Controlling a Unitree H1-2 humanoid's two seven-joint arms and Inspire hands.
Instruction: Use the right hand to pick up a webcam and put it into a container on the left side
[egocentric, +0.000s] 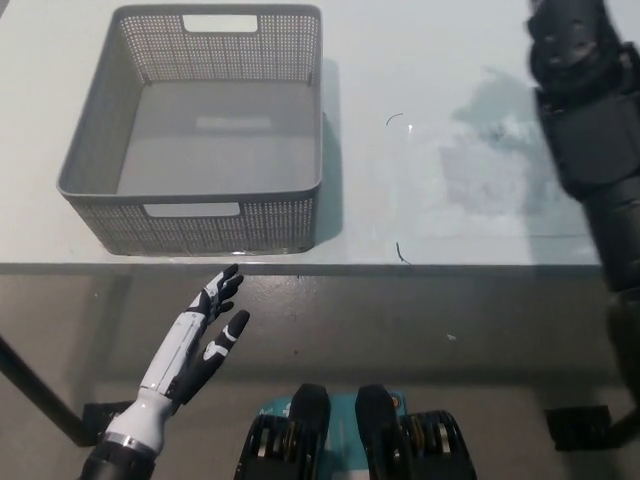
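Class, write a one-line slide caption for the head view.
Empty grey basket on white table; white left hand open below, black right arm reaching past the top edge.

A pale counter (430, 90) fills the upper picture, its front edge crossing the middle. Small dark marks (400, 252) lie toward three o'clock. Below, dark floor (420, 330) from four to eight o'clock.

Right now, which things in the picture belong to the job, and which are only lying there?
For the job:
- grey basket, empty, on the left of the table
- right arm, reaching past the top edge; its hand and the webcam are out of view

Not part of it:
- white table
- left hand, open, resting below the table edge
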